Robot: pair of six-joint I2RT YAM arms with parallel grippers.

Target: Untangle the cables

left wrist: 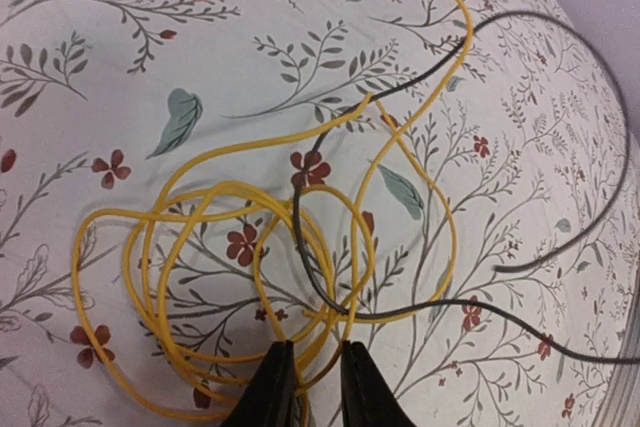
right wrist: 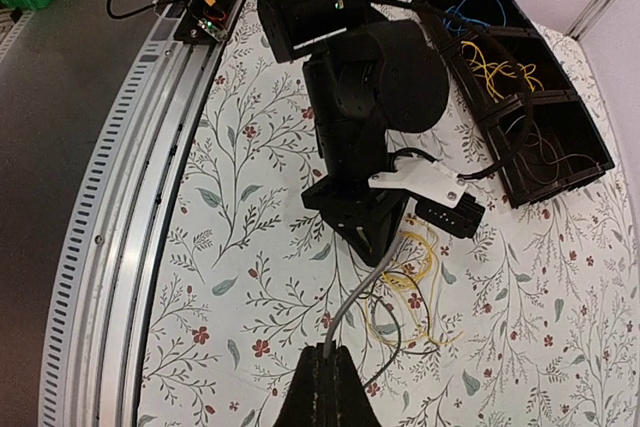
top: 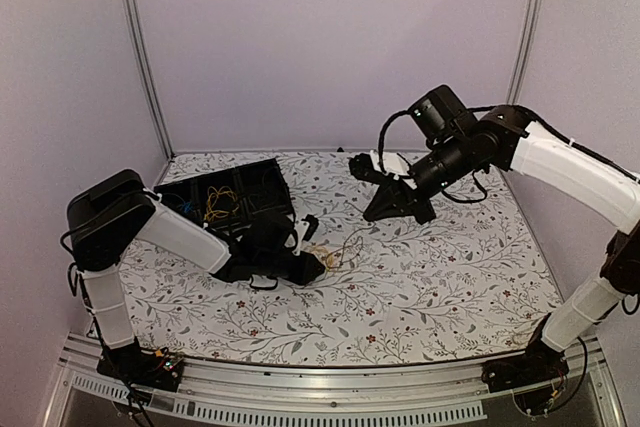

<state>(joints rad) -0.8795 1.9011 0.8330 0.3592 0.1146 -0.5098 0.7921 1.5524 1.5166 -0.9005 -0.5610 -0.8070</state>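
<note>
A yellow cable [left wrist: 150, 237] lies in a loose coil on the flowered table, with a dark grey cable [left wrist: 430, 305] crossing through it. My left gripper [left wrist: 317, 387] is down on the coil, its jaws nearly closed with yellow strands between them. In the top view it [top: 318, 265] sits at the tangle [top: 327, 254]. My right gripper [right wrist: 325, 355] is shut on a grey cable [right wrist: 355, 297] that runs down to the tangle under the left gripper [right wrist: 375, 242]. In the top view the right gripper [top: 372, 214] is raised to the right of the tangle.
A black compartment tray [top: 270, 182] stands at the back left and holds more yellow [right wrist: 495, 67] and blue [right wrist: 470, 9] cables. It also shows in the right wrist view [right wrist: 575, 147]. The metal rail [top: 330, 387] runs along the near edge.
</note>
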